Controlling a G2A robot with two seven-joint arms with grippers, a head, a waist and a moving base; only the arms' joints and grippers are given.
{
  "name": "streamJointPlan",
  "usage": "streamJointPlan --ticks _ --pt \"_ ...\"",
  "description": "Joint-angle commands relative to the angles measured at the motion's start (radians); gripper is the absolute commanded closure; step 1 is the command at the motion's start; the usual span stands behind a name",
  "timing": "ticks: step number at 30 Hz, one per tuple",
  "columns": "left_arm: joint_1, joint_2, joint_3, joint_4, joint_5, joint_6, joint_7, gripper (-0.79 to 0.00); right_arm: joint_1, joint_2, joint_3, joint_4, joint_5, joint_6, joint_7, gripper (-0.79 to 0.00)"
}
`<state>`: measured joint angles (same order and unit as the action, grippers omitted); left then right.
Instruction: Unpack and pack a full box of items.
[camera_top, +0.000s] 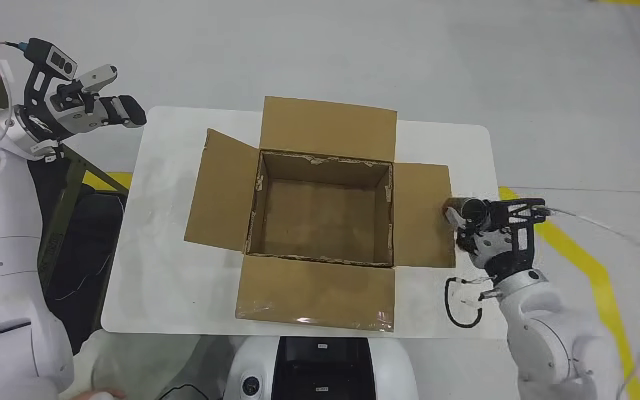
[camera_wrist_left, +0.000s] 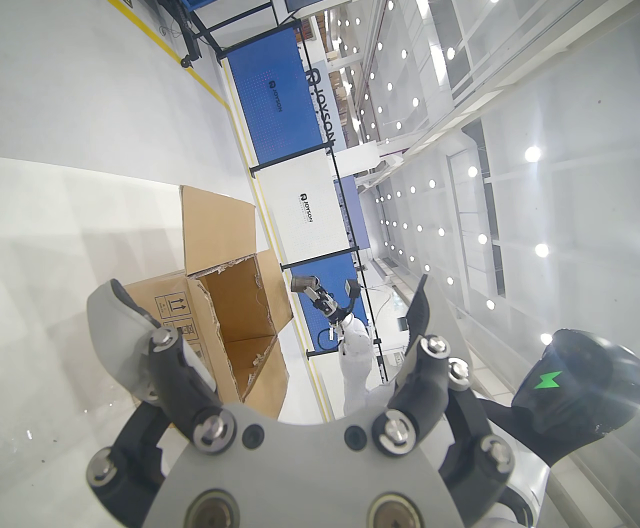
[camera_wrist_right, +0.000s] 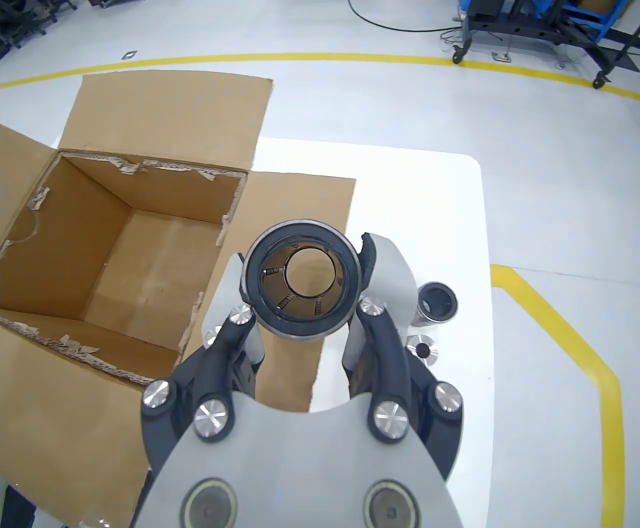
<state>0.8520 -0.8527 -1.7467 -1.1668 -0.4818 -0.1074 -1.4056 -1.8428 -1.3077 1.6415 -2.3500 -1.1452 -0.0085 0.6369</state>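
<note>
On white table, centred cardboard box, flaps spread. Near right edge, right gripper clamped round metal cylinder; beyond far-left corner, left gripper jaws parted, empty.

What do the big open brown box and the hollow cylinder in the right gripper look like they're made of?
Open brown box: corrugated cardboard, matte; torn fluted edges show along its rim. Hollow cylinder in the right gripper: probably metal, given its shiny silver outer edge; the dark end ring may be rubber or plastic.
</note>
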Motion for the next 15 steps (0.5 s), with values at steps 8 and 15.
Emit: streamJointPlan --ticks 8,15 --pt "0.000 0.000 0.000 0.000 0.000 0.000 0.000 -0.785 -0.093 -0.001 0.120 0.000 0.058 0.061 -0.032 0.000" --pt "0.000 0.000 0.000 0.000 0.000 0.000 0.000 -0.785 -0.170 -0.003 0.107 0.000 0.059 0.080 -0.048 0.000"
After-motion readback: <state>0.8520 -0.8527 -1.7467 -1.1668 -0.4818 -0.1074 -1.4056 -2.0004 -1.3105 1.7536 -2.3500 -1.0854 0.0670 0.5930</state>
